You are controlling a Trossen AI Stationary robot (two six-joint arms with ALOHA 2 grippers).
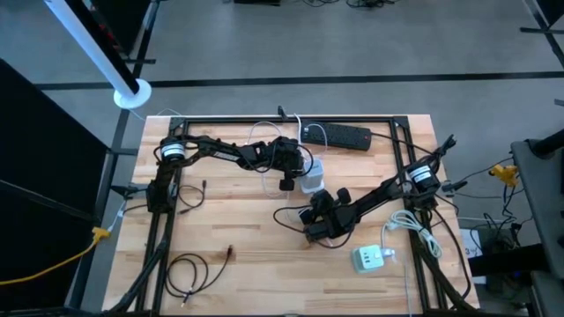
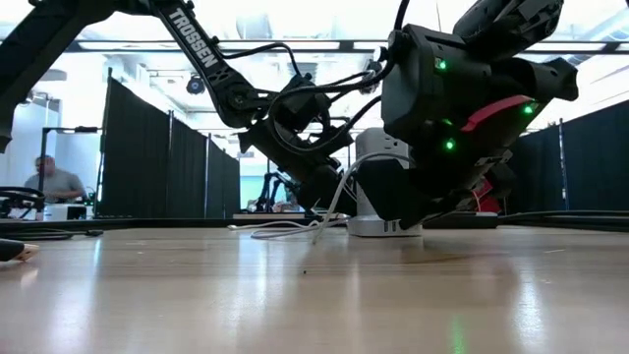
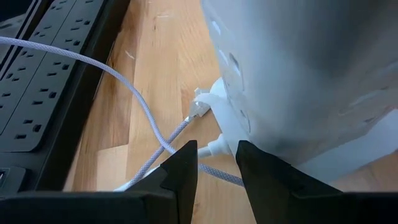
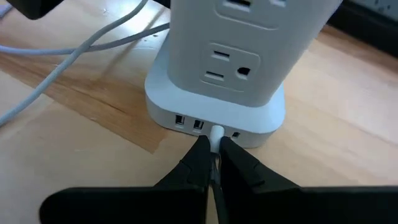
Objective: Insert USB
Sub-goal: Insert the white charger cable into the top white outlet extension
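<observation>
your right gripper (image 4: pixel 212 146) is clenched on a white usb plug (image 4: pixel 216 133), its fingertips pinched tight on it right at the base of the white power tower (image 4: pixel 239 56). the plug sits in a port on the tower's base, just beside two other usb ports (image 4: pixel 189 123). the tower stands upright on the wooden table (image 1: pixel 256 264), near the middle.

your left gripper (image 3: pixel 216 163) is at the tower's other side, its fingers (image 3: pixel 185 167) partly apart with a white cord (image 3: pixel 208 148) between them; you cannot tell from here whether they actually grip it. a second braided white cable (image 3: pixel 124 84) runs past toward a black power strip (image 1: pixel 337 136) at the table's far edge.

a small white charger (image 1: pixel 369 258) lies well apart near the right arm's base, and a coiled black cable (image 1: pixel 187 273) lies on the left side of the table.
</observation>
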